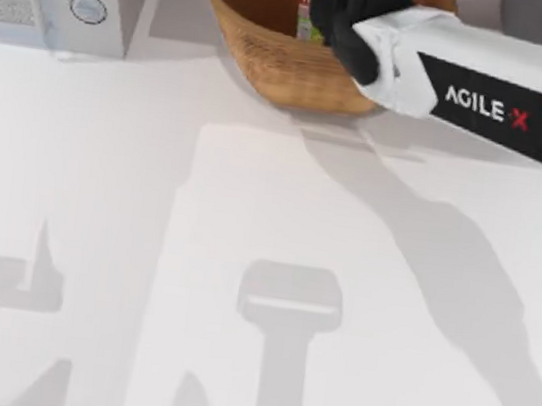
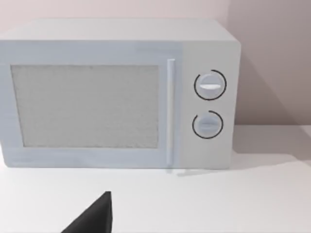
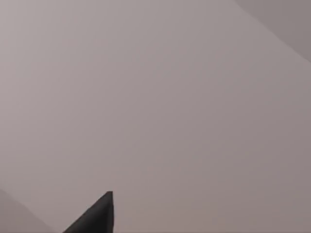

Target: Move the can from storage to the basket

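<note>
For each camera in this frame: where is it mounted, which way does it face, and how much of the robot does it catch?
Top view: above the table, looking down; right arm reaches over the basket and can; left arm at left edge.
Left wrist view: on the left wrist, facing the microwave; a dark fingertip shows.
Right wrist view: on the right wrist, facing plain wall; one fingertip.
Shared: top and left wrist views both show the microwave.

I see the basket [image 1: 271,57] as ribbed tan wicker. The table [image 1: 144,246] looks smooth, matt white. The microwave [image 2: 116,92] has silvery knobs.
</note>
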`<state>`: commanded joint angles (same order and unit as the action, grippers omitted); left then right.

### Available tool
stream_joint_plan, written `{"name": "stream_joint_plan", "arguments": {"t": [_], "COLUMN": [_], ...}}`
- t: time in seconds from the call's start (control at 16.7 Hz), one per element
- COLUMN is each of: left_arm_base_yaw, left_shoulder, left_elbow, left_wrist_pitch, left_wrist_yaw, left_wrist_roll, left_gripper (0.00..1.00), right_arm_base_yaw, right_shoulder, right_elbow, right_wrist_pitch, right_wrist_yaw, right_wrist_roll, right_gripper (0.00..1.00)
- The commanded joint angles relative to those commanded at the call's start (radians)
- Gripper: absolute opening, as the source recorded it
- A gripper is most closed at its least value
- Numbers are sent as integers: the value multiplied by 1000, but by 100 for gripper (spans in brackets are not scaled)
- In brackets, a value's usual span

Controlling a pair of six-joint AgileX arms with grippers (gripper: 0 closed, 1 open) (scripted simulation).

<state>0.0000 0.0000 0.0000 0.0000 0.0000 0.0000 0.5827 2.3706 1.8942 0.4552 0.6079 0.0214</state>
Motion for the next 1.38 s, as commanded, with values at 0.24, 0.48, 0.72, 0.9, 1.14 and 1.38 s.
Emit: {"name": "stream_joint_plan", "arguments": {"t": [0.24,0.48,0.72,0.9,1.14,1.38], "left_arm_base_yaw": [0,0,0,0,0,0], "left_shoulder": [0,0,0,0,0,0], "left_elbow": [0,0,0,0,0,0], "left_wrist_pitch": [0,0,0,0,0,0], "left_wrist_yaw": [0,0,0,0,0,0], "left_wrist_roll": [0,0,0,0,0,0], "left_gripper": [100,100,100,100,100,100], "right_arm_base_yaw": [0,2,-13,-53,-137,-244], "right_shoulder": [0,0,-61,-218,-568,-1037], "right_elbow": [0,0,-42,-164,-439,-794], "right_wrist_pitch": [0,0,-8,-34,-99,-187], "right_wrist_yaw": [0,0,-18,-59,-142,-248], "right_wrist_roll": [0,0,0,-1,-4,-9], "right_gripper": [100,100,100,100,100,100]}}
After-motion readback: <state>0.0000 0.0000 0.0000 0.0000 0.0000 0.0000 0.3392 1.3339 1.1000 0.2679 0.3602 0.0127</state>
